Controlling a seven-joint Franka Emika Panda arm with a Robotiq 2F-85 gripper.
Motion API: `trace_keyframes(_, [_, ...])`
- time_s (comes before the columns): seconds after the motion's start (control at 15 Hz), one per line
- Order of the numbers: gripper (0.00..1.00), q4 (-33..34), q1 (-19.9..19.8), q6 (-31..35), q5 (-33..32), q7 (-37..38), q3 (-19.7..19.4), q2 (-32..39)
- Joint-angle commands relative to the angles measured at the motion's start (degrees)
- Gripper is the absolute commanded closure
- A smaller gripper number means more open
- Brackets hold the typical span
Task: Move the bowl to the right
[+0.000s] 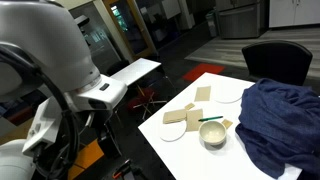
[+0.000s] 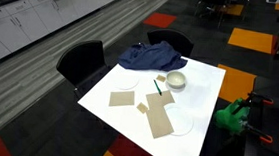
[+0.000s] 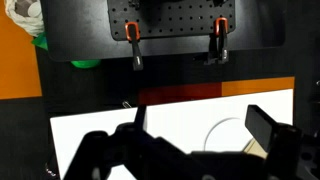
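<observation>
One table point(image 2: 207, 85) was shown bearing a cloth point(image 2: 151, 57) and, just beside it, the bowl point(image 2: 176, 81). The gripper point(image 3: 198, 135) was seen with jaws spread and empty, judged well apart from the bowl, so the approach was taken to be in hand; a descent onto the rim was called for. The bowl was missed by the wrist view.

Wrist view: gripper point(image 3: 195, 150) cut off at 6 o'clock edge, jaws open. Blue cloth point(image 1: 285, 120) out of view.
</observation>
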Motion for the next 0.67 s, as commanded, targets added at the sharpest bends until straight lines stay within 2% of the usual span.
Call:
trace_keyframes(0.0, [0.00, 0.1, -0.6, -0.2, 0.3, -0.3, 0.5, 0.1])
trace_keyframes(0.33, [0.00, 0.0, -0.6, 0.6, 0.6, 0.4, 0.9, 0.0])
trace_keyframes(0.6, [0.00, -0.6, 0.0, 7.3, 1.7, 6.0, 4.1, 1.2])
